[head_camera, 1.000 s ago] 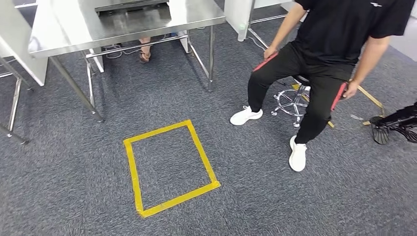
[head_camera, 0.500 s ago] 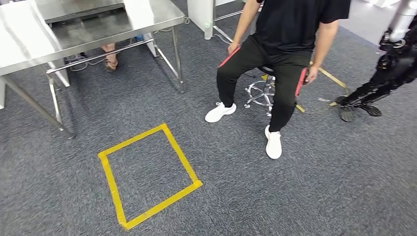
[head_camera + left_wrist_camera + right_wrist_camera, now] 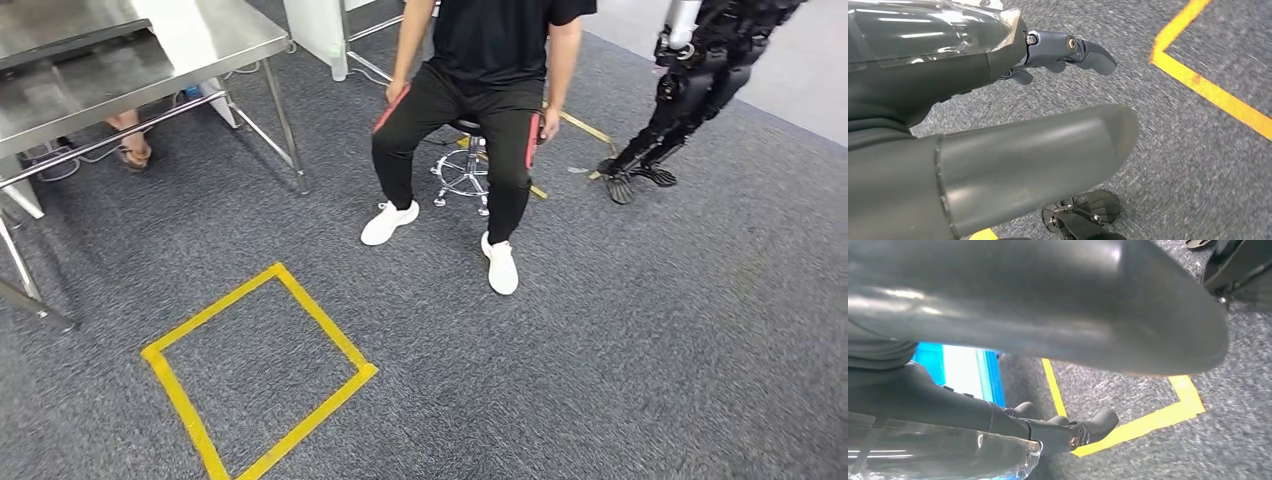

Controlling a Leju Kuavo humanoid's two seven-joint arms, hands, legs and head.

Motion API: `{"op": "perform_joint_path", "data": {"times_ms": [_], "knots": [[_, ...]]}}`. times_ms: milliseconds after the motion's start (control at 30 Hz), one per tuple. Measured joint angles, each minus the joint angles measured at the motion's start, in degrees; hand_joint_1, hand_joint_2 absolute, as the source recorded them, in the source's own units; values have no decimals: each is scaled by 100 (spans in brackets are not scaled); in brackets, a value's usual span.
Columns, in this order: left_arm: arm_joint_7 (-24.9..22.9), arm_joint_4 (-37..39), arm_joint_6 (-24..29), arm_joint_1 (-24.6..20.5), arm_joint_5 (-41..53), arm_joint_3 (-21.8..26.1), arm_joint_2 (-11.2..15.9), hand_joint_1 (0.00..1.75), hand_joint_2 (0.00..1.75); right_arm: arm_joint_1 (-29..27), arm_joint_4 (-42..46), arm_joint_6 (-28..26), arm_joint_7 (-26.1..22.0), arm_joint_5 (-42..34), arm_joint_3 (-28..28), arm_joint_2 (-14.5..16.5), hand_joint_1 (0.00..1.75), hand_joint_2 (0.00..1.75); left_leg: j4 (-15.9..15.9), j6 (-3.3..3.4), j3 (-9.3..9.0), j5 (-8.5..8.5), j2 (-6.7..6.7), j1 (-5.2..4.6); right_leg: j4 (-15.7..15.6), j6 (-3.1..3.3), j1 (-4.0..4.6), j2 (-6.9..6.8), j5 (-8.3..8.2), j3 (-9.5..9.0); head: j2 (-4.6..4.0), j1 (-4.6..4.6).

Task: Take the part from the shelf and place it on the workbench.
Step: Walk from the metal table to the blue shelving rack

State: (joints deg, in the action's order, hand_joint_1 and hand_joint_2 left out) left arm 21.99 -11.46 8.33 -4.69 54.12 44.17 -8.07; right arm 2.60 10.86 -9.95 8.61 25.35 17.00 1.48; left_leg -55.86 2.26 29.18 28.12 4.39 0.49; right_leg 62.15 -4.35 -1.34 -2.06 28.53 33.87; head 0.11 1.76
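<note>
One yellow tape square [image 3: 255, 375], one seated person [image 3: 480, 90], one steel table [image 3: 120, 60].

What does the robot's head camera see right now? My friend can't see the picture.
A person in black clothes and white sneakers sits on a wheeled metal stool on grey carpet. A yellow tape square marks the floor, beside a shiny steel table.

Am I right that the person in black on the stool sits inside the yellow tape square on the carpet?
Not quite. In the head view the person in black does sit on the stool, but outside the yellow tape square: the square lies apart on the carpet, nearer the camera, with nothing standing in it.
</note>
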Motion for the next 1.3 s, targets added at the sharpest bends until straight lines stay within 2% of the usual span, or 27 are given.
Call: {"op": "perform_joint_path", "data": {"times_ms": [33,67,133,167,233,300,333,367,400,433,467,533,600,667,700,767,800,833,900,933,1000,1033,1100,1167,1200,1233,1300], "knots": [[-3,-1,1,-2,1,0,-4,0,0,10,0,-3,4,1,0,-1,0,0,-10,-31,-12,19,58,-15,-335,11,13,-116,-95,-199,0,-3],[-5,-1,3,-5,2,0,-5,0,0,18,0,-4,4,2,0,2,0,0,-20,-65,-27,35,111,-31,-534,46,25,-197,-146,-298,0,-11],[-7,-1,6,-16,2,0,-8,0,0,17,0,-6,6,3,1,4,0,0,-18,-129,-64,53,210,-39,-585,139,58,-144,-173,-290,0,-24],[-7,-1,7,-24,2,0,-10,0,0,9,0,-7,8,3,1,6,0,0,-24,-166,-76,66,216,-22,-594,184,26,-85,-188,-288,0,-30],[2,-1,10,-30,2,0,-11,0,0,4,0,-8,9,10,3,12,0,0,-239,-236,-1,256,-16,17,-616,269,-27,26,-228,-308,0,-42],[20,0,17,-11,-1,2,-7,0,0,5,0,-8,-11,25,4,17,0,0,-880,-271,284,656,-334,39,-620,337,-40,136,-266,-291,0,-57],[30,1,20,8,-3,4,-7,0,0,1,0,-7,-25,31,4,17,0,0,-1275,-276,470,837,-400,41,-616,361,-30,199,-279,-274,0,-60],[39,1,23,31,-4,6,-6,0,0,-2,-1,-5,-36,35,4,17,0,0,-1569,-281,616,923,-424,45,-611,369,-23,272,-286,-262,0,-60],[48,1,25,50,-5,8,-5,0,0,-8,-1,-4,-39,37,4,19,0,0,-1679,-284,682,893,-433,52,-603,372,-20,351,-289,-256,0,-60],[56,1,26,64,-5,9,-3,0,0,-14,-2,-2,-42,38,4,20,0,0,-1580,-285,650,753,-446,63,-589,374,-22,434,-291,-253,0,-60],[63,1,27,71,-5,10,0,0,0,-19,-2,0,-42,38,4,22,0,0,-1280,-284,522,537,-485,81,-571,371,-27,514,-291,-251,0,-60],[75,2,25,74,-4,11,7,0,0,-14,-2,4,-42,37,4,25,0,0,-563,-277,224,196,-712,123,-512,339,-18,655,-280,-215,0,-62],[83,3,20,72,6,10,14,0,0,-2,-1,6,-43,36,5,24,0,0,-248,-240,125,127,-851,117,-473,259,7,772,-283,-129,0,-57],[84,3,16,65,16,10,17,0,0,-20,-1,5,-43,36,9,20,0,0,-217,-146,133,112,-746,71,-485,157,10,876,-317,-56,0,-53],[83,3,15,61,21,10,16,0,0,-34,-2,5,-42,36,10,18,0,0,-192,-85,129,83,-680,59,-450,126,6,829,-305,-20,0,-51],[82,3,15,63,32,11,14,0,0,-38,-2,5,-39,37,13,21,0,0,-143,16,133,24,-528,63,-88,141,6,563,-98,157,0,-30],[82,4,14,68,36,11,16,0,0,-30,-2,5,-38,38,13,26,0,0,-138,39,142,15,-447,51,261,173,4,403,86,323,0,-19],[82,4,14,74,40,11,17,0,0,-23,-2,5,-37,38,13,29,0,0,-139,50,155,13,-362,41,651,192,6,322,272,502,0,-10],[79,5,13,80,46,11,19,0,0,-24,-2,5,-30,38,13,27,0,0,-143,50,171,14,-195,25,1128,164,4,277,454,683,0,-10],[76,5,13,79,51,11,19,0,0,-32,-2,5,-21,38,13,26,0,0,-145,47,173,16,-121,23,1047,122,4,259,415,601,0,-9],[73,5,13,73,67,11,14,0,0,-39,-2,5,0,38,14,23,0,0,-146,29,160,25,11,23,317,37,2,109,180,142,0,-9],[70,6,13,71,77,11,12,0,0,-30,-2,5,8,37,15,24,0,0,-150,4,145,39,70,8,-73,30,18,-27,58,-80,0,-9],[67,7,13,65,89,10,11,0,0,-13,-2,5,16,36,16,28,0,0,-154,-62,104,69,174,-20,-476,96,55,-191,-75,-288,0,-18],[65,8,13,48,91,9,9,0,0,-18,-2,5,23,36,19,31,0,0,-141,-132,54,91,280,-22,-499,194,75,-111,-104,-271,0,-26],[65,8,13,36,91,9,7,0,0,-24,-2,5,27,35,20,33,0,0,-159,-169,44,122,256,-5,-509,234,49,-50,-117,-281,0,-28],[66,8,14,29,91,9,6,0,0,-25,-2,5,30,34,21,36,0,0,-241,-198,68,206,151,14,-520,278,17,11,-136,-293,0,-33],[66,8,15,34,91,9,9,0,0,-19,-2,5,36,34,23,40,0,0,-760,-237,291,561,-200,47,-533,353,-31,133,-174,-303,0,-49]]}}
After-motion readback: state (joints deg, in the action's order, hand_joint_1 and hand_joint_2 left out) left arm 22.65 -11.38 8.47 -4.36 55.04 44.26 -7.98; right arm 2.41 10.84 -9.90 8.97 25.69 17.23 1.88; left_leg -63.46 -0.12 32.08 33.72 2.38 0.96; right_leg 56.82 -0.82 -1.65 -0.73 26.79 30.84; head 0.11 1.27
